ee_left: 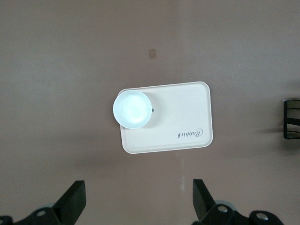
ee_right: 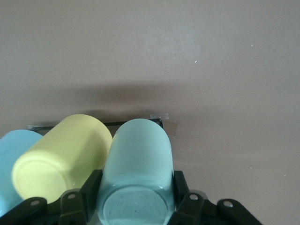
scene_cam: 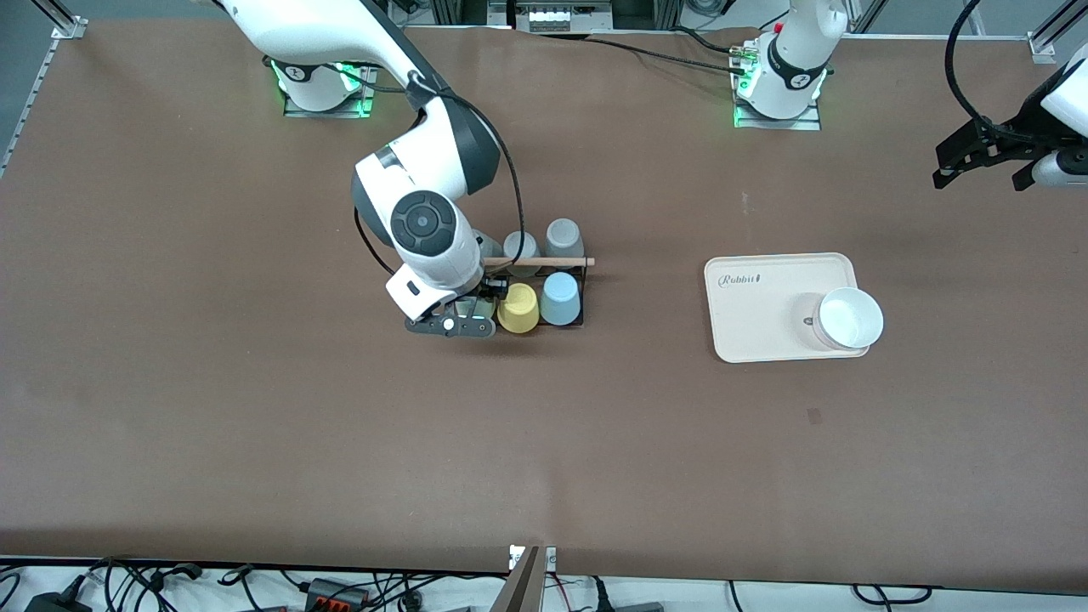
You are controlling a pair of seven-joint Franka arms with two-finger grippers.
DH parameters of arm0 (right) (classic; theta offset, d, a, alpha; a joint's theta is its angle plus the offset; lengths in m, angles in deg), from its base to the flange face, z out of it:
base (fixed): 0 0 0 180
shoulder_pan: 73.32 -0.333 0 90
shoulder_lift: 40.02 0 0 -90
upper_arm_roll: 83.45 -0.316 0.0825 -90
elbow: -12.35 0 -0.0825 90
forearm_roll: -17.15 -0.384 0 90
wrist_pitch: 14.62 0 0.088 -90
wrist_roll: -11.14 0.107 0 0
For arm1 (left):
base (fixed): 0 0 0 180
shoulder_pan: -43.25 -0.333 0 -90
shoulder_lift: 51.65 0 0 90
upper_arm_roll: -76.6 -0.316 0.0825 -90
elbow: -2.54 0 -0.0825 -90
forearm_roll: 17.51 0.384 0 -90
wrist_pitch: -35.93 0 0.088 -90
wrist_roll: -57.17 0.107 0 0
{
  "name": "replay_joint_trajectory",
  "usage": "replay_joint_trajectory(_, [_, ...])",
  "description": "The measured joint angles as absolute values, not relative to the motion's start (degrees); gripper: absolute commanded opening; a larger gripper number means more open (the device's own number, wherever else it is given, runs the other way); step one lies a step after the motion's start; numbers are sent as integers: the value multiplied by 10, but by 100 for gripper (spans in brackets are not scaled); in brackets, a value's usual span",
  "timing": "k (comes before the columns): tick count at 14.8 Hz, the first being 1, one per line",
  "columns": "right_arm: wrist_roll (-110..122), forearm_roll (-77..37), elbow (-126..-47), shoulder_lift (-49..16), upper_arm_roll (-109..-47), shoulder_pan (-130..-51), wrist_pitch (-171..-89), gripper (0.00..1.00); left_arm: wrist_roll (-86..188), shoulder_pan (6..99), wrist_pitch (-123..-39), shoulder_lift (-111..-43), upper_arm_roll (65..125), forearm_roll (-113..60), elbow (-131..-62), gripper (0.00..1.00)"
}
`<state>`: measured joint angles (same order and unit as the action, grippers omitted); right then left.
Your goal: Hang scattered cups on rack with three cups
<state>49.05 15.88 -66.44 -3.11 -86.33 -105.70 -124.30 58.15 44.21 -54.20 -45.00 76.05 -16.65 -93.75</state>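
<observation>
Down at the rack (scene_cam: 544, 289), the right gripper (ee_right: 136, 199) has its fingers (ee_right: 89, 190) closed against both sides of the mint cup (ee_right: 136, 164), base toward the wrist camera. In the front view this cup is hidden under the arm, at the rack's end toward the right arm. Beside it on the rack sit the yellow cup (scene_cam: 518, 308) and, at that cup's 3 o'clock, the blue cup (scene_cam: 561, 298); three grey cups (scene_cam: 563, 237) stand on the rack's farther row, past the wooden rod (scene_cam: 538, 262).

Toward the left arm's end lies a cream tray (scene_cam: 765, 293) printed "Rabbit", with a white bowl (scene_cam: 850, 318) on its corner. The left gripper (scene_cam: 986, 161) waits high over the table edge, fingers (ee_left: 70, 201) spread wide and holding nothing.
</observation>
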Motion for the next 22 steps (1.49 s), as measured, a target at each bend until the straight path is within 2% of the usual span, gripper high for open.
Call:
replay_joint_trajectory(6, [492, 128, -664, -18, -863, -1057, -1244, 28, 581, 442, -542, -450, 761, -167, -938, 100])
replay_joint_trajectory(7, [492, 127, -663, -18, -863, -1057, -1244, 50, 581, 442, -542, -450, 761, -167, -938, 100])
replay_joint_trajectory(8, [493, 126, -663, -18, -863, -1057, -1244, 100, 581, 442, -542, -450, 761, -167, -938, 100])
replay_joint_trajectory(17, [495, 126, -645, -28, -851, -1039, -1237, 100, 581, 442, -542, -450, 761, -167, -938, 100])
replay_joint_trajectory(22, [491, 127, -590, -71, -846, -979, -1157, 100, 581, 442, -542, -450, 761, -167, -938, 100])
